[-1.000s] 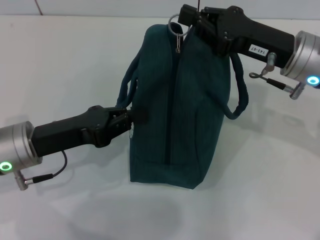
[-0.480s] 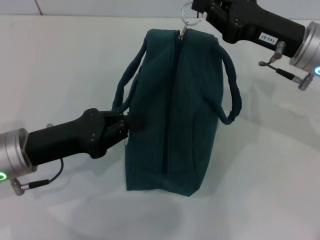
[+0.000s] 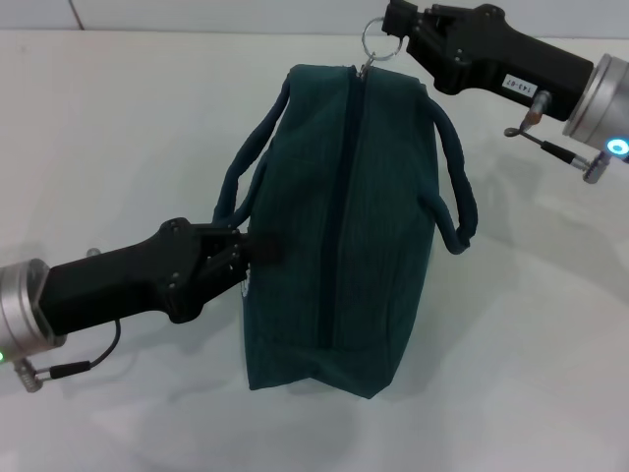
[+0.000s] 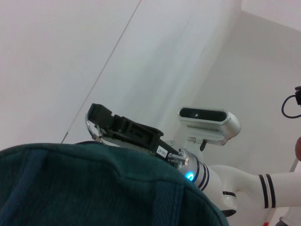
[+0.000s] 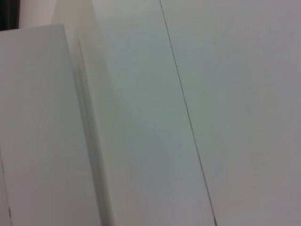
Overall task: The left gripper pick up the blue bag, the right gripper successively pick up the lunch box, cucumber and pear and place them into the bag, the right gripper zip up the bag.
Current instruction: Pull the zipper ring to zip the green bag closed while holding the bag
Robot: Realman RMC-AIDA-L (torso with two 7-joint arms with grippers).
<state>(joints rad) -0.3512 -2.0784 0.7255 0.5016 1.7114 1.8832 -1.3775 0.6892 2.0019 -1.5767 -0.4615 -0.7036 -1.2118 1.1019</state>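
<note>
On the white table (image 3: 118, 118), the blue bag (image 3: 339, 226) stands zipped. The left gripper (image 3: 257, 252) is clenched on its side fabric; the right gripper (image 3: 388, 22) grasps the zipper ring (image 3: 375, 37). Overpulling could topple the bag.

- We are seeing one small white sticker on the side of the right gripper (image 3: 393, 20) housing, at the far right of the scene; its dark characters are too small and turned for us to read with certainty.
- We are seeing the same sticker in the left wrist view, again unreadable.
- We are finding no readable text on the blue bag (image 3: 339, 226).
</note>
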